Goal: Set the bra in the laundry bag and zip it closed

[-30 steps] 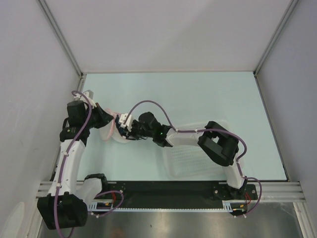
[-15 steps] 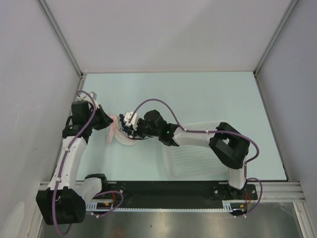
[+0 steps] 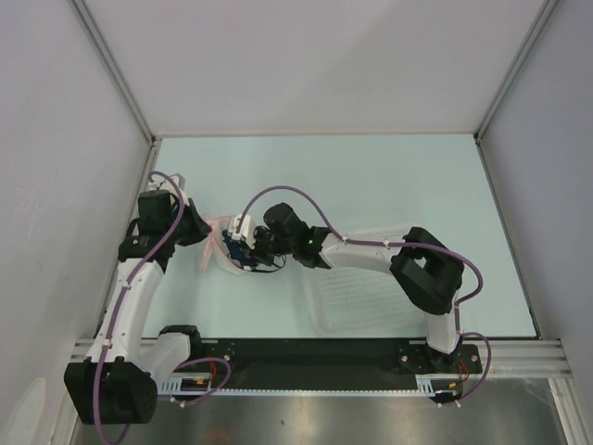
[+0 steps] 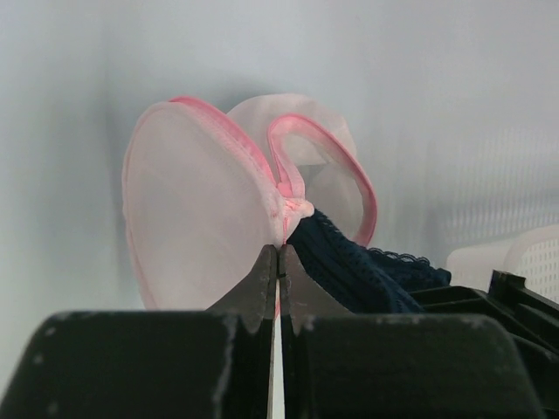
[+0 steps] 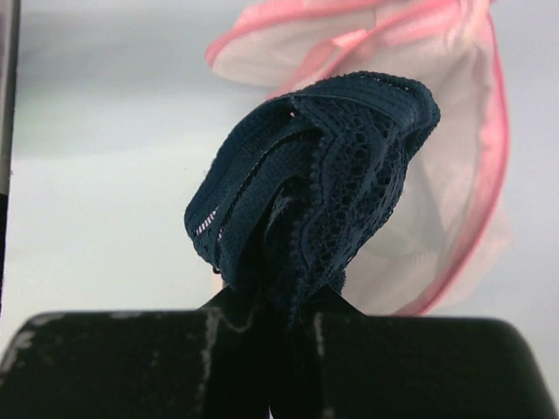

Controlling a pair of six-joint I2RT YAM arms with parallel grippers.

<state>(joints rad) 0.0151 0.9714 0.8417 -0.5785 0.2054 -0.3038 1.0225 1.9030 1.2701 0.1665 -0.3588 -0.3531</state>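
- Pinching the pink rim (image 4: 281, 194) of the bag (image 4: 196, 209), the left hand (image 4: 278, 278) has its two fingers pressed tight together, with only the trim caught between them.
- Gripped at that one spot, the bag stands on edge over the left part of the surface (image 3: 371, 176). Its two translucent mesh halves spread apart like a clamshell, and the opening faces the right arm.
- The right hand (image 5: 284, 305) is clamped on the bra (image 5: 319, 170). The dark navy lace is bunched into a ball above the fingertips, and the fabric hides most of them.
- In the right wrist view the bra sits just in front of the bag's open mouth, with the pink rim curving behind it and to its right. Whether the lace is past the rim cannot be told from here.
- In the left wrist view the lace lies at the foot of the right-hand half of the bag, touching the rim close beside the pinch, and runs down to the right hand's black body.
- From above, the two hands meet at the bag, the left reaching in from the left side and the right from the right side.
- A white perforated basket (image 3: 357, 297) lies on the surface under the right forearm, to the right of the bag and apart from it.
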